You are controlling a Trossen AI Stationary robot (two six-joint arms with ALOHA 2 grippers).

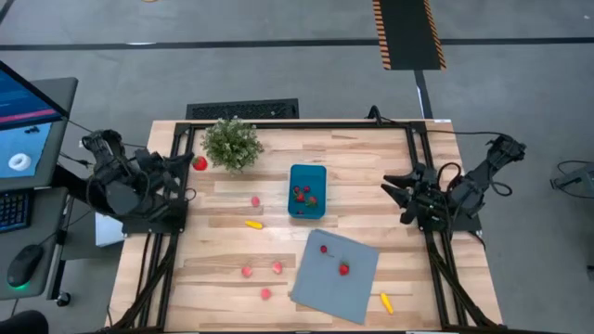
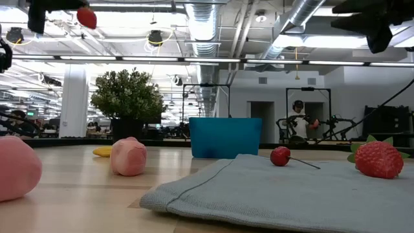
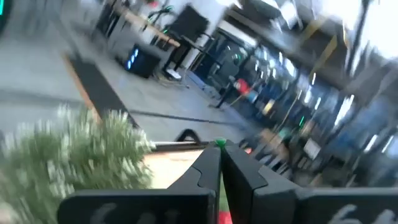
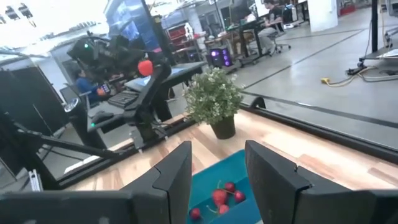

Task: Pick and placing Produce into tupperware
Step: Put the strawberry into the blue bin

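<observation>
- At the table's far left corner, the left gripper (image 1: 193,165) is raised in the air, its fingers closed on a small red strawberry (image 1: 200,163), just beside the bushy potted plant (image 1: 231,143).
- From table height, that strawberry hangs high above the wood, well clear of everything below.
- Near the table's middle stands the teal tupperware (image 1: 307,191), already holding a few red pieces.
- Scattered produce remains: pink pieces (image 1: 248,272) on the bare wood toward the near edge, a yellow piece (image 1: 253,224) left of the tub, and a cherry (image 1: 324,249) and a strawberry lying on the grey-blue sheet (image 1: 357,288).
- Over at the right edge, the right gripper (image 1: 399,195) waits with its fingers partly open and nothing between them, pointing toward the tub.
- My reading: this is the carry step, with the berry lifted but not yet delivered.
- Next, the left arm likely needs to swing past the plant without brushing it, stop above the tub's open top, and only then let go.
</observation>
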